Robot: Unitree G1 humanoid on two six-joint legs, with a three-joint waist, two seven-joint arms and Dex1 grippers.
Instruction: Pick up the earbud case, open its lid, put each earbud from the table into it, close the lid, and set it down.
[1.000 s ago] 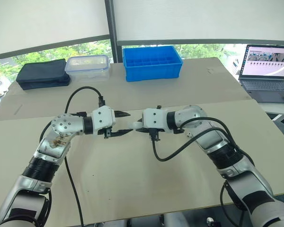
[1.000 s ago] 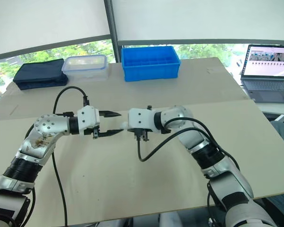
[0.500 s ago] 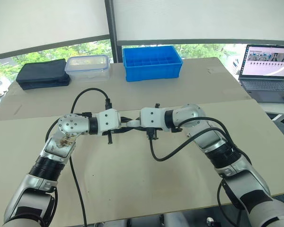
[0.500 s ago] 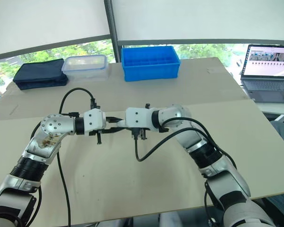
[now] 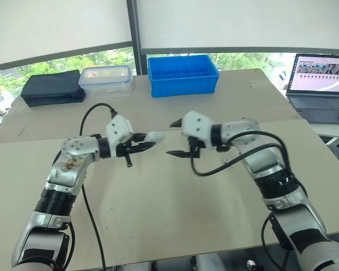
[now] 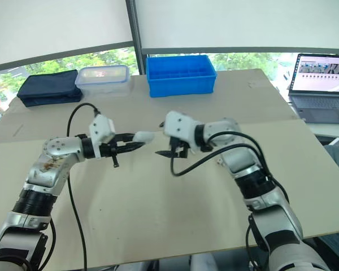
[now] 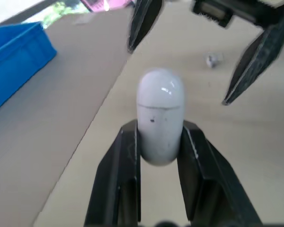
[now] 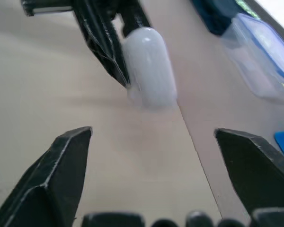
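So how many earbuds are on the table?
1: a small pale earbud on the table beside the right arm, beyond the case held in the left pincer. Others may be hidden.

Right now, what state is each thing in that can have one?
earbud case: lid shut, held off the table.
left gripper: shut on the earbud case.
right gripper: open, clear of the case.
clear box: lid on.
blue bin: no lid, looks empty.
laptop: open, screen lit.

Bright, even daylight from the windows on the far side. Shadows on the counter soft and faint. Small glare spot on the earbud case. In the wrist views, near fingers and far background are blurred.
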